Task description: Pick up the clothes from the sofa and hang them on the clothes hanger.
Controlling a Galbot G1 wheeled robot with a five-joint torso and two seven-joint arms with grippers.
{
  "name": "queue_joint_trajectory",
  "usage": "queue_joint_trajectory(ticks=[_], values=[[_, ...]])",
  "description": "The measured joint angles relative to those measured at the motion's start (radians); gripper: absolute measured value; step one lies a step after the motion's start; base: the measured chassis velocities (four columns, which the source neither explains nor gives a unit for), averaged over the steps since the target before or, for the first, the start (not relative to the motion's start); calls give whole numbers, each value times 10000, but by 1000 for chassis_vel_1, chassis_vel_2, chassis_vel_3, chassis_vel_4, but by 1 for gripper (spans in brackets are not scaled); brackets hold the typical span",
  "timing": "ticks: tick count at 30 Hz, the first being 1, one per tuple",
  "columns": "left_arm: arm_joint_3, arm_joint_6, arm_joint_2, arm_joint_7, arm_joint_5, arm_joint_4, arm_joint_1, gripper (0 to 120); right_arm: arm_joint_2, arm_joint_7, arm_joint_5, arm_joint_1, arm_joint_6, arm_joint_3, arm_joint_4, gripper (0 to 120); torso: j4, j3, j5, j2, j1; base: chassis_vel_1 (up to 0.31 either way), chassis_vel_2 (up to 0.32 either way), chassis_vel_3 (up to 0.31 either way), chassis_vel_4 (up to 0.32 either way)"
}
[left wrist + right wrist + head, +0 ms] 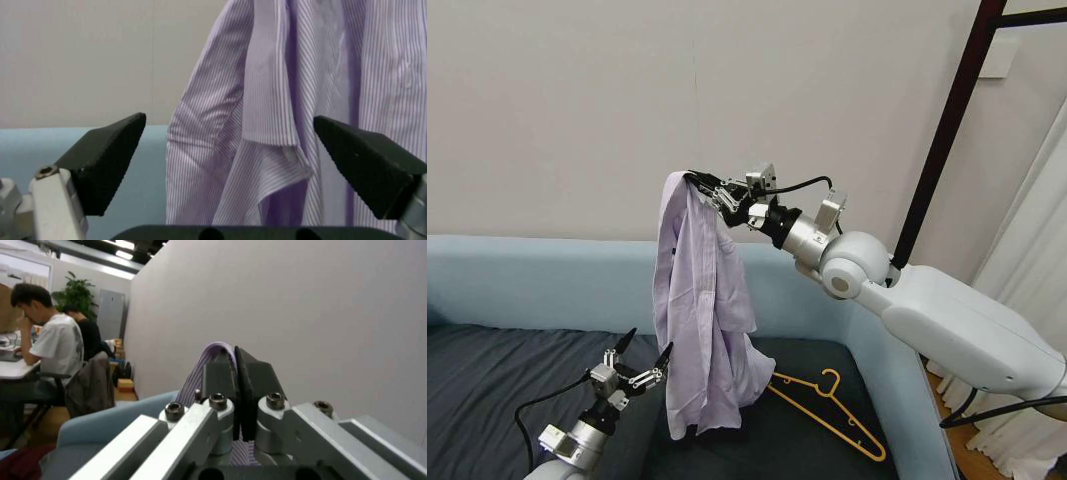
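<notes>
As right tool point(699, 183) dangles shirt point(699, 312) — left tool point(648, 342) near.

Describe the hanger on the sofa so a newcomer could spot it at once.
Start at the pale blue sofa with the dark grey seat. On that seat, near the sofa's right end and just right of the hanging lilac shirt, lies the hanger. It is the only thin orange-yellow outline there, lying flat with its hook towards the backrest.
</notes>
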Motion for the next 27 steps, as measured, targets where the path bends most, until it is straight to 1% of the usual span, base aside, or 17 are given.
queue_joint_trajectory(ticks=[2,7,13,18,22,23,25,26,27], values=[[-56,-2,15,50,-37,-43,19,99,3,-11,-4,4,0,-8,-25,0,0,0,0,0,0,0,0,0,0],[-453,-40,249,463,-187,-564,376,100,15,-73,-48,12,23,-13,-235,0,1,0,2,1,0,0,0,0,0],[-492,-74,190,322,-192,-417,195,100,-34,-89,-39,-41,45,2,-116,0,0,0,0,0,0,0,0,0,0],[-316,-35,-71,267,-58,-156,20,100,-76,-123,18,-1,45,2,-30,0,-3,0,2,1,0,0,0,0,0],[-212,-34,-507,197,305,117,22,100,60,-167,39,69,45,-57,6,0,2,0,0,1,0,0,0,0,0],[-212,-34,-507,197,305,117,22,100,60,-167,39,69,45,-57,6,0,2,0,0,1,0,0,0,0,0],[-156,-42,-654,136,398,168,35,98,86,-175,46,83,46,-73,14,0,1,0,0,1,0,0,0,0,0],[-122,-47,-731,112,442,171,48,94,101,-177,49,91,46,-79,14,0,0,0,0,0,0,0,0,0,0],[-122,-47,-731,112,442,171,48,94,101,-177,49,91,46,-79,14,0,0,0,0,0,0,0,0,0,0]])
